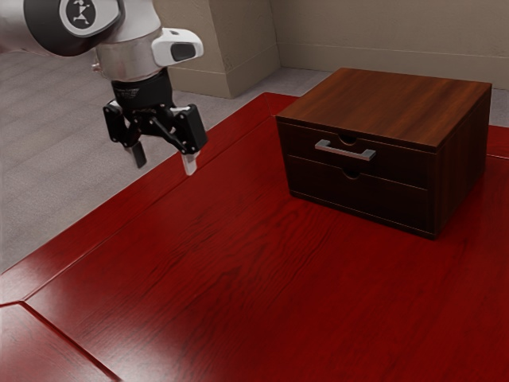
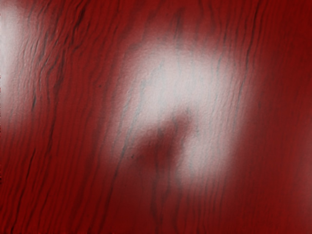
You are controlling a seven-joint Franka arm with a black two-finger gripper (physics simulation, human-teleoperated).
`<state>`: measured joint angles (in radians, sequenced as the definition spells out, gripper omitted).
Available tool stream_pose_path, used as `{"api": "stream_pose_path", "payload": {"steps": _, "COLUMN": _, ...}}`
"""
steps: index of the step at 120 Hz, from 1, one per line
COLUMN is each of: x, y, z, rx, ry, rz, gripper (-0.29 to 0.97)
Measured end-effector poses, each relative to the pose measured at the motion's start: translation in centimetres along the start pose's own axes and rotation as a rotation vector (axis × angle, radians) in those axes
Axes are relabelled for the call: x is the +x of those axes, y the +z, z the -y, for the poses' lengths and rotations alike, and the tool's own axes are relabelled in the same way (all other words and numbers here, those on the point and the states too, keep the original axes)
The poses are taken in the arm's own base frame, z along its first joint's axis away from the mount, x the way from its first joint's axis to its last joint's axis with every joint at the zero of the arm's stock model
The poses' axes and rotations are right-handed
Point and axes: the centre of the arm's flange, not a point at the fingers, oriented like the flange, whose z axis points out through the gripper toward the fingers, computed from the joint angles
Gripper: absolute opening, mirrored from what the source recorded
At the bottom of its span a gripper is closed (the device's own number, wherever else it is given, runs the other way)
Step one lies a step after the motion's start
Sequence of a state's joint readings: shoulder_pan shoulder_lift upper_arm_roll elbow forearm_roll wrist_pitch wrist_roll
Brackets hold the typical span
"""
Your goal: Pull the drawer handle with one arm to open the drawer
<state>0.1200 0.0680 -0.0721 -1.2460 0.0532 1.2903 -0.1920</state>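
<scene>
One camera stands off to the side of my arm, higher than the red table (image 1: 238, 270), and looks down across it from a good way back, with my gripper (image 1: 165, 165) in the exterior view's upper left and the small wooden drawer box (image 1: 382, 151) on that view's right. The other camera rides on my hand and looks down at the red table (image 2: 73, 146) from very close. Both see the patch of red wood under my hand.
</scene>
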Motion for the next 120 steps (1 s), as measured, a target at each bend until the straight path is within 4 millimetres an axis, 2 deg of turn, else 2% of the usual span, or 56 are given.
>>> {"api": "stream_pose_path", "payload": {"steps": 24, "x": -0.1, "y": -0.3, "z": 0.1, "rx": -0.011, "ry": -0.021, "rz": -0.001, "gripper": 0.68}}
{"api": "stream_pose_path", "payload": {"steps": 32, "x": -2.6, "y": -6.7, "z": 1.6, "rx": -0.061, "ry": -0.046, "rz": -0.131, "gripper": 0.68}}
{"api": "stream_pose_path", "payload": {"steps": 37, "x": -6.1, "y": -11.6, "z": 3.2, "rx": -0.086, "ry": -0.070, "rz": -0.234, "gripper": 0.68}}
{"api": "stream_pose_path", "payload": {"steps": 41, "x": -8.7, "y": -14.4, "z": 4.4, "rx": -0.098, "ry": -0.090, "rz": -0.291, "gripper": 0.68}}
{"api": "stream_pose_path", "payload": {"steps": 47, "x": -11.0, "y": -16.3, "z": 5.2, "rx": -0.106, "ry": -0.103, "rz": -0.324, "gripper": 0.68}}
{"api": "stream_pose_path", "payload": {"steps": 54, "x": -12.0, "y": -16.9, "z": 4.6, "rx": -0.113, "ry": -0.089, "rz": -0.327, "gripper": 0.68}}
{"api": "stream_pose_path", "payload": {"steps": 70, "x": -11.9, "y": -16.5, "z": 3.5, "rx": -0.121, "ry": -0.070, "rz": -0.310, "gripper": 0.68}}
{"api": "stream_pose_path", "payload": {"steps": 80, "x": -11.3, "y": -16.0, "z": 3.5, "rx": -0.122, "ry": -0.075, "rz": -0.299, "gripper": 0.68}}
{"api": "stream_pose_path", "payload": {"steps": 86, "x": -10.1, "y": -15.1, "z": 3.5, "rx": -0.118, "ry": -0.080, "rz": -0.279, "gripper": 0.68}}
{"api": "stream_pose_path", "payload": {"steps": 96, "x": -7.5, "y": -12.5, "z": 3.2, "rx": -0.106, "ry": -0.087, "rz": -0.220, "gripper": 0.68}}
{"api": "stream_pose_path", "payload": {"steps": 103, "x": -6.4, "y": -10.2, "z": 3.1, "rx": -0.091, "ry": -0.094, "rz": -0.172, "gripper": 0.68}}
{"api": "stream_pose_path", "payload": {"steps": 112, "x": -7.2, "y": -7.1, "z": 2.8, "rx": -0.072, "ry": -0.097, "rz": -0.129, "gripper": 0.68}}
{"api": "stream_pose_path", "payload": {"steps": 120, "x": -9.3, "y": -3.6, "z": 0.8, "rx": -0.052, "ry": -0.065, "rz": -0.116, "gripper": 0.68}}
